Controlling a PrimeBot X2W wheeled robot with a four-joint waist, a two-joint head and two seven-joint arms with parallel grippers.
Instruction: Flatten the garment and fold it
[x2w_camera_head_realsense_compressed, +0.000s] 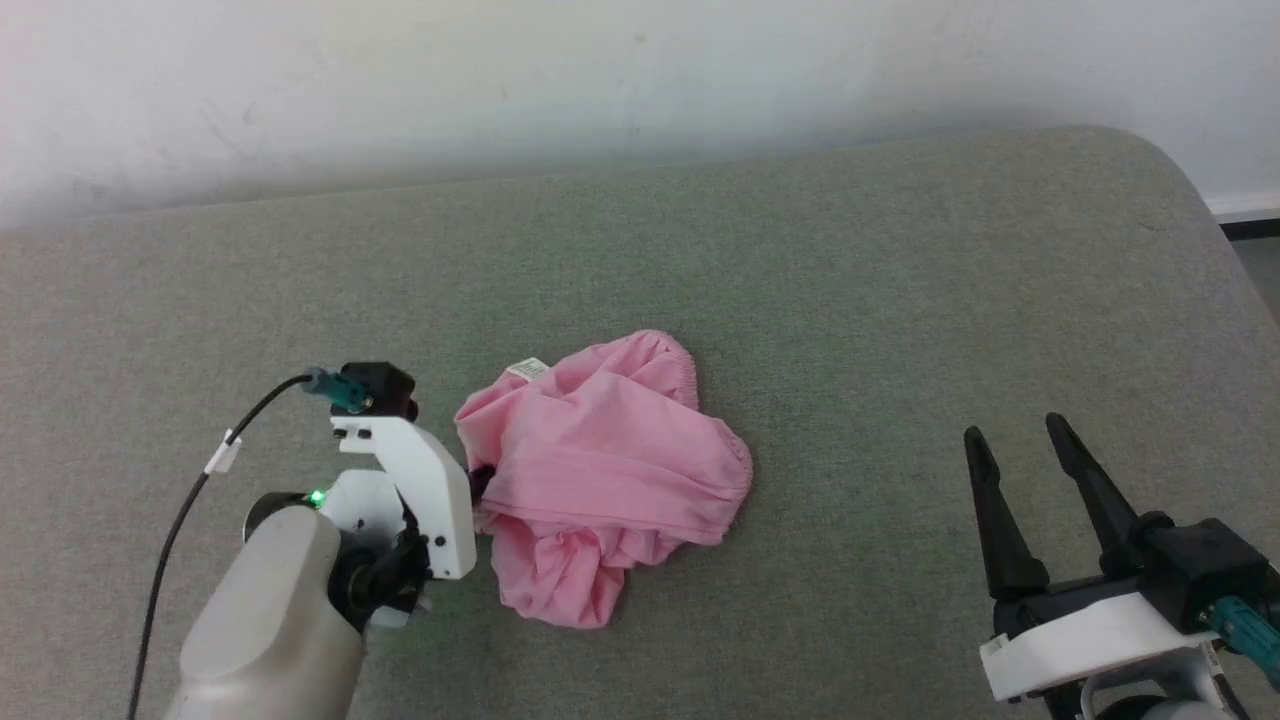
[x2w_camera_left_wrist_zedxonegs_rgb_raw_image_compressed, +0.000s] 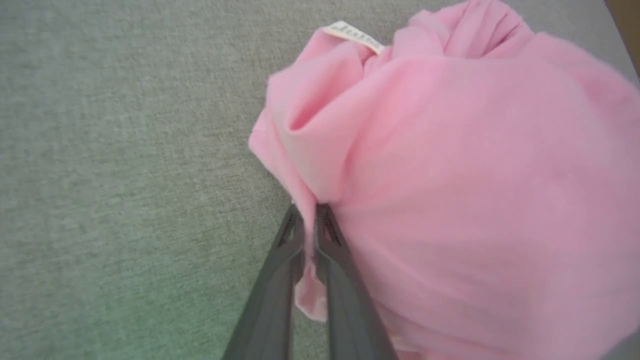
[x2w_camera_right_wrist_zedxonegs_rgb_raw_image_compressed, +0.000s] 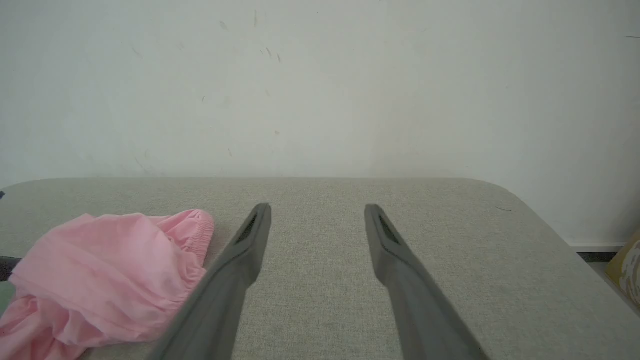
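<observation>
where left gripper (x2w_camera_left_wrist_zedxonegs_rgb_raw_image_compressed: 308, 209) pinches fold, soft pink garment (x2w_camera_head_realsense_compressed: 600, 470) bunches

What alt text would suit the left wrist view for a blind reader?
The left pincer, two long dark fingers, is shut on a fold of a crumpled, thin light pink cloth garment. It lies on a grey-green fabric surface, its small white label at the far edge.

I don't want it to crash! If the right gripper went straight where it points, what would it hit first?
Likely the white wall, beyond the grey cushion. The right gripper has a free path; the pink garment lies off to its left.
</observation>
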